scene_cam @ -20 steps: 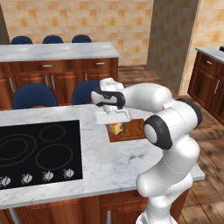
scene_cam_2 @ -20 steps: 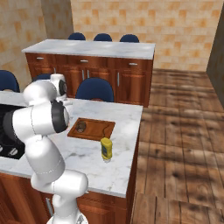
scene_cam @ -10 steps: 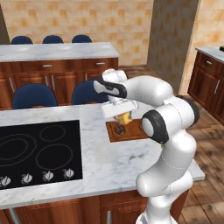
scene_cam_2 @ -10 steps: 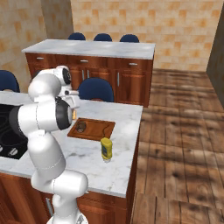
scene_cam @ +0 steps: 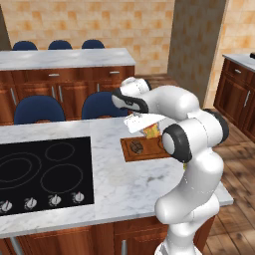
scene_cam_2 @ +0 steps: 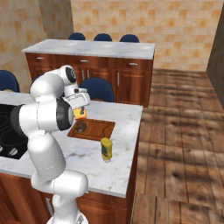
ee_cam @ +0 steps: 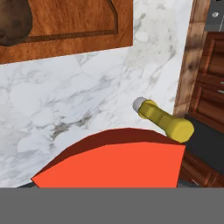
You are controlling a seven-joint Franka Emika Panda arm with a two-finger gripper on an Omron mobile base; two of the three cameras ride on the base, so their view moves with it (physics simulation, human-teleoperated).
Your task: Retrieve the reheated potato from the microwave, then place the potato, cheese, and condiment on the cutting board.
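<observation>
Since a second ago we carry the cheese (scene_cam_2: 79, 113) higher over the cutting board (scene_cam_2: 98, 129), jaws partly closed on this small, stiff, light wedge. Potato (scene_cam_2: 81, 127) sits on the board; condiment (scene_cam_2: 106, 149) stands at the board's 5 o'clock.

support: marble counter (scene_cam: 129, 182) | on it: cutting board (scene_cam_2: 103, 129), condiment (scene_cam_2: 106, 149), black cooktop (scene_cam: 35, 174)
</observation>
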